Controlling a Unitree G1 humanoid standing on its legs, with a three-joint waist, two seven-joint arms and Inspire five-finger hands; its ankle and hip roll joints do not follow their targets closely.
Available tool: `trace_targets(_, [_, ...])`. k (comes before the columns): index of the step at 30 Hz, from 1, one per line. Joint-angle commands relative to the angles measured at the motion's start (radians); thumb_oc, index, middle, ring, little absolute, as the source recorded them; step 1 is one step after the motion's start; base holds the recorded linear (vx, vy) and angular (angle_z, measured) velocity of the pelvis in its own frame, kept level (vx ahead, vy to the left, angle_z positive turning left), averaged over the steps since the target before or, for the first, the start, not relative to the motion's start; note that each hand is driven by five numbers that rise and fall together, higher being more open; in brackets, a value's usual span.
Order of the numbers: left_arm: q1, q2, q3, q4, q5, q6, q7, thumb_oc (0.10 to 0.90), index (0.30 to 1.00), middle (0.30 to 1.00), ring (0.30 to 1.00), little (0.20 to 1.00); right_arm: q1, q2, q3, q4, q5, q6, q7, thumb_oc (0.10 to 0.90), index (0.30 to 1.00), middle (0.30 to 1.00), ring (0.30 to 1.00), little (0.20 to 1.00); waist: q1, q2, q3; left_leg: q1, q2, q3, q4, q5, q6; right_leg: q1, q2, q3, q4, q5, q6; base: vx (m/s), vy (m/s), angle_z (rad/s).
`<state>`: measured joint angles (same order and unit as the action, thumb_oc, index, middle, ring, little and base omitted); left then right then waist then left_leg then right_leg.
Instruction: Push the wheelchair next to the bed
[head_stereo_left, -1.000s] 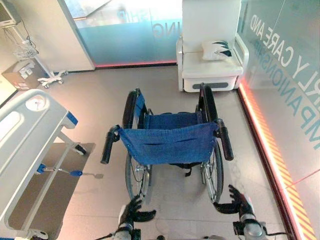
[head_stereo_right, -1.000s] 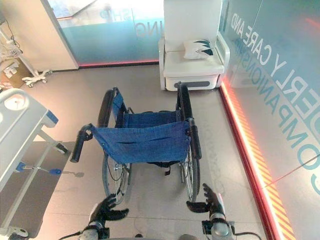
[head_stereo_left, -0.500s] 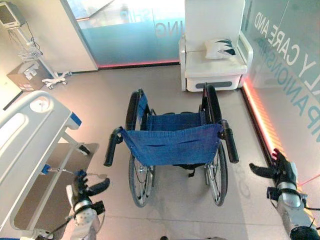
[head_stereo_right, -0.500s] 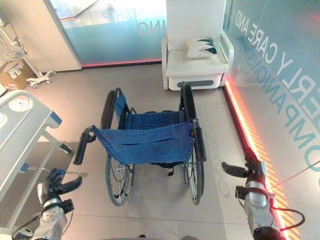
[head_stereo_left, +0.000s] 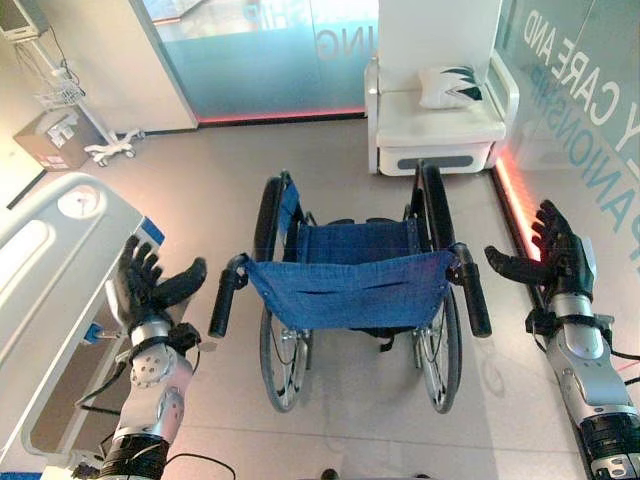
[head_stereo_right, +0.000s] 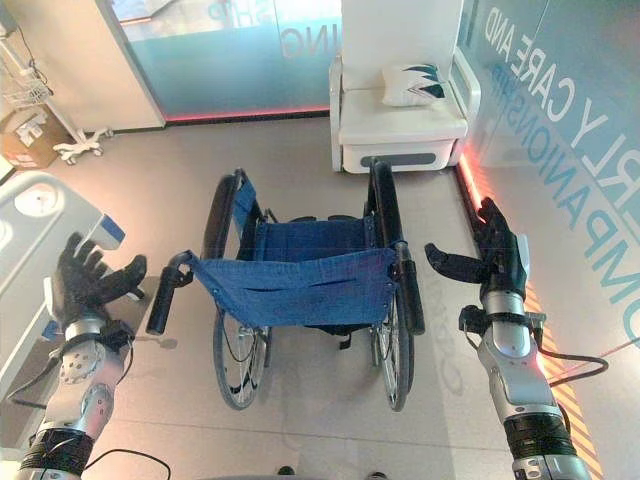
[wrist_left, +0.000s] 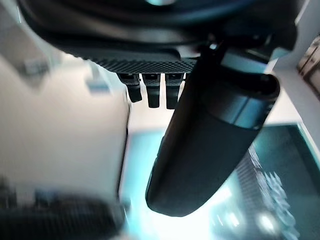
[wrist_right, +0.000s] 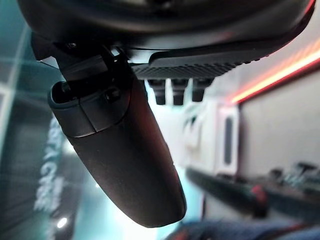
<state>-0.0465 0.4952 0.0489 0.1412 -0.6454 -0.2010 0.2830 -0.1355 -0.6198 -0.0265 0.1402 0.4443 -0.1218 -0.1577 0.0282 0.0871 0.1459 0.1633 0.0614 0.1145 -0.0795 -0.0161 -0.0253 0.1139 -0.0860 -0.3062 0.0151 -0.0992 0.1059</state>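
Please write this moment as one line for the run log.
left hand: open, beside left push handle | right hand: open, beside right push handle | wheelchair: untouched | bed: left

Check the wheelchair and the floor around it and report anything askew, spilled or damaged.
Nothing stands out. The wheelchair stands upright on all its wheels, its blue backrest slung between both push handles, no spill on the floor. Left hand and right hand hang open beside the handles, touching neither.
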Motion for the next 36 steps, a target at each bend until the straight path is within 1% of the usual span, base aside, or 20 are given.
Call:
trace_targets(1, [-0.075, 0.101, 0.07, -0.11, -0.055, -0.105, -0.157, 0.8, 0.9, 0.9, 0.9, 0.9, -0.09, -0.026, -0.045, -0.095, 0.056, -0.09, 0.091, 0.8, 0.9, 0.9, 0.9, 0.9, -0.002, -0.08, -0.033, -0.028, -0.096, 0.014, 0.006, -0.025, 0.043, -0.003, 0.001, 0.023, -0.006, 0.044, -0.007, 0.0, 0.0, 0.0])
trace_targets(2, [-0.058, 0.093, 0.076, -0.144, -0.095, -0.14, -0.218, 0.8, 0.9, 0.9, 0.9, 0.9, -0.076, -0.019, -0.057, -0.125, 0.086, -0.102, 0.126, 0.8, 0.9, 0.9, 0.9, 0.9, -0.001, -0.083, -0.035, -0.029, -0.095, 0.016, 0.005, -0.025, 0.044, -0.006, 0.002, 0.023, -0.006, 0.045, -0.006, -0.02, -0.017, -0.04])
trace_targets(3, [-0.055, 0.092, 0.077, -0.148, -0.105, -0.148, -0.232, 0.8, 0.9, 0.9, 0.9, 0.9, -0.074, -0.018, -0.059, -0.129, 0.092, -0.103, 0.133, 0.8, 0.9, 0.9, 0.9, 0.9, 0.0, -0.083, -0.036, -0.03, -0.095, 0.017, 0.005, -0.026, 0.044, -0.007, 0.002, 0.024, -0.006, 0.045, -0.006, -0.02, -0.028, -0.05])
trace_targets(4, [-0.04, 0.078, 0.091, -0.191, -0.15, -0.157, -0.296, 0.8, 0.9, 0.9, 0.9, 0.9, -0.058, -0.009, -0.07, -0.154, 0.12, -0.105, 0.181, 0.8, 0.9, 0.9, 0.9, 0.9, 0.001, -0.086, -0.036, -0.032, -0.093, 0.02, 0.004, -0.025, 0.044, -0.01, 0.003, 0.023, -0.006, 0.045, -0.006, -0.01, -0.018, -0.04])
trace_targets(5, [-0.036, 0.075, 0.093, -0.197, -0.152, -0.159, -0.302, 0.8, 0.9, 0.9, 0.9, 0.9, -0.054, -0.007, -0.071, -0.159, 0.126, -0.103, 0.19, 0.8, 0.9, 0.9, 0.9, 0.9, 0.002, -0.087, -0.037, -0.033, -0.093, 0.021, 0.004, -0.025, 0.044, -0.011, 0.003, 0.023, -0.006, 0.046, -0.006, -0.02, -0.028, -0.04])
trace_targets(6, [-0.016, 0.065, 0.101, -0.225, -0.147, -0.171, -0.333, 0.8, 0.9, 0.9, 0.9, 0.9, -0.029, 0.003, -0.078, -0.195, 0.136, -0.087, 0.231, 0.8, 0.9, 0.9, 0.9, 0.9, 0.001, -0.089, -0.038, -0.034, -0.092, 0.023, 0.003, -0.025, 0.044, -0.015, 0.005, 0.023, -0.005, 0.046, -0.004, -0.02, -0.02, -0.04])
trace_targets(9, [0.012, 0.063, 0.118, -0.259, -0.111, -0.154, -0.359, 0.8, 0.9, 0.9, 0.9, 0.9, 0.007, 0.012, -0.085, -0.243, 0.15, -0.056, 0.284, 0.8, 0.9, 0.9, 0.9, 0.9, 0.001, -0.092, -0.038, -0.037, -0.091, 0.028, 0.003, -0.024, 0.042, -0.019, 0.005, 0.022, -0.005, 0.049, -0.003, -0.01, -0.013, -0.03])
trace_targets(10, [0.025, 0.078, 0.123, -0.268, -0.055, -0.14, -0.348, 0.8, 0.9, 0.9, 0.9, 0.9, 0.022, 0.006, -0.087, -0.263, 0.158, -0.033, 0.307, 0.8, 0.9, 0.9, 0.9, 0.9, 0.0, -0.094, -0.037, -0.038, -0.09, 0.031, 0.003, -0.023, 0.042, -0.02, 0.005, 0.021, -0.006, 0.051, -0.001, -0.02, -0.019, -0.03])
trace_targets(16, [0.052, 0.142, 0.141, -0.241, 0.139, -0.098, -0.274, 0.8, 0.9, 0.9, 0.9, 0.9, 0.052, -0.025, -0.087, -0.284, 0.138, 0.007, 0.352, 0.8, 0.9, 0.9, 0.9, 0.9, 0.0, -0.097, -0.035, -0.043, -0.089, 0.037, 0.005, -0.018, 0.04, -0.025, 0.005, 0.014, -0.007, 0.057, 0.003, -0.01, -0.01, -0.01])
trace_targets(18, [0.064, 0.179, 0.148, -0.221, 0.29, -0.073, -0.201, 0.8, 0.9, 0.9, 0.9, 0.9, 0.061, -0.04, -0.085, -0.288, 0.115, 0.009, 0.352, 0.8, 0.9, 0.9, 0.9, 0.9, 0.001, -0.097, -0.032, -0.045, -0.089, 0.039, 0.006, -0.015, 0.039, -0.024, 0.006, 0.013, -0.01, 0.061, 0.004, 0.0, 0.0, 0.0])
trace_targets(21, [0.072, 0.219, 0.157, -0.193, 0.413, -0.054, -0.11, 0.8, 0.9, 0.9, 0.9, 0.9, 0.064, -0.05, -0.085, -0.293, 0.108, 0.012, 0.345, 0.8, 0.9, 0.9, 0.9, 0.9, 0.001, -0.096, -0.033, -0.047, -0.089, 0.04, 0.005, -0.013, 0.039, -0.025, 0.007, 0.012, -0.013, 0.063, 0.005, 0.0, 0.0, 0.0])
trace_targets(22, [0.077, 0.249, 0.166, -0.175, 0.487, -0.042, -0.052, 0.8, 0.9, 0.9, 0.9, 0.9, 0.067, -0.055, -0.086, -0.297, 0.091, 0.012, 0.336, 0.8, 0.9, 0.9, 0.9, 0.9, 0.001, -0.095, -0.034, -0.048, -0.09, 0.04, 0.005, -0.013, 0.039, -0.026, 0.007, 0.012, -0.013, 0.065, 0.006, 0.0, 0.0, 0.0])
trace_targets(23, [0.078, 0.254, 0.168, -0.171, 0.508, -0.039, -0.035, 0.8, 0.9, 0.9, 0.9, 0.9, 0.067, -0.057, -0.086, -0.299, 0.09, 0.014, 0.336, 0.8, 0.9, 0.9, 0.9, 0.9, 0.0, -0.096, -0.034, -0.048, -0.09, 0.04, 0.005, -0.012, 0.04, -0.026, 0.007, 0.012, -0.014, 0.065, 0.006, 0.0, -0.002, 0.03])
trace_targets(25, [0.099, 0.29, 0.201, -0.167, 0.665, -0.001, 0.102, 0.8, 0.9, 0.9, 0.9, 0.9, 0.079, -0.061, -0.094, -0.314, 0.042, 0.034, 0.326, 0.8, 0.9, 0.9, 0.9, 0.9, 0.002, -0.096, -0.035, -0.051, -0.091, 0.038, 0.006, -0.011, 0.038, -0.027, 0.008, 0.011, -0.016, 0.066, 0.007, 0.0, 0.0, 0.02])
trace_targets(26, [0.101, 0.294, 0.203, -0.166, 0.68, 0.002, 0.12, 0.8, 0.9, 0.9, 0.9, 0.9, 0.081, -0.061, -0.094, -0.317, 0.027, 0.038, 0.325, 0.8, 0.9, 0.9, 0.9, 0.9, 0.002, -0.096, -0.035, -0.051, -0.091, 0.038, 0.006, -0.011, 0.038, -0.027, 0.008, 0.012, -0.016, 0.066, 0.007, 0.0, 0.0, 0.0])
trace_targets(27, [0.109, 0.308, 0.215, -0.172, 0.742, 0.025, 0.175, 0.8, 0.9, 0.9, 0.9, 0.9, 0.086, -0.067, -0.097, -0.324, -0.014, 0.058, 0.312, 0.8, 0.9, 0.9, 0.9, 0.9, 0.002, -0.097, -0.034, -0.052, -0.092, 0.037, 0.006, -0.011, 0.038, -0.028, 0.008, 0.012, -0.018, 0.067, 0.007, 0.0, 0.0, 0.0])
trace_targets(28, [0.124, 0.326, 0.238, -0.182, 0.808, 0.047, 0.241, 0.8, 0.9, 0.9, 0.9, 0.9, 0.104, -0.079, -0.104, -0.338, -0.099, 0.081, 0.276, 0.8, 0.9, 0.9, 0.9, 0.9, 0.0, -0.098, -0.034, -0.053, -0.094, 0.037, 0.006, -0.01, 0.037, -0.029, 0.008, 0.014, -0.018, 0.068, 0.007, 0.0, 0.0, 0.0])
trace_targets(30, [0.143, 0.34, 0.266, -0.206, 0.879, 0.076, 0.299, 0.8, 0.9, 0.9, 0.9, 0.9, 0.127, -0.094, -0.117, -0.343, -0.215, 0.122, 0.245, 0.8, 0.9, 0.9, 0.9, 0.9, -0.002, -0.099, -0.035, -0.054, -0.095, 0.036, 0.005, -0.011, 0.037, -0.03, 0.009, 0.016, -0.02, 0.068, 0.008, 0.0, 0.0, 0.0])
trace_targets(33, [0.185, 0.35, 0.306, -0.257, 0.959, 0.129, 0.329, 0.8, 0.9, 0.9, 0.9, 0.9, 0.169, -0.125, -0.136, -0.358, -0.41, 0.21, 0.241, 0.8, 0.9, 0.9, 0.9, 0.9, -0.006, -0.102, -0.032, -0.056, -0.096, 0.038, 0.005, -0.012, 0.035, -0.032, 0.01, 0.02, -0.02, 0.069, 0.012, -0.01, 0.002, -0.05])
trace_targets(36, [0.208, 0.357, 0.315, -0.297, 0.962, 0.191, 0.274, 0.8, 0.9, 0.9, 0.9, 0.9, 0.198, -0.159, -0.155, -0.365, -0.566, 0.277, 0.211, 0.8, 0.9, 0.9, 0.9, 0.9, -0.009, -0.102, -0.026, -0.054, -0.095, 0.041, 0.005, -0.013, 0.034, -0.033, 0.012, 0.025, -0.017, 0.068, 0.015, -0.01, -0.002, 0.04])
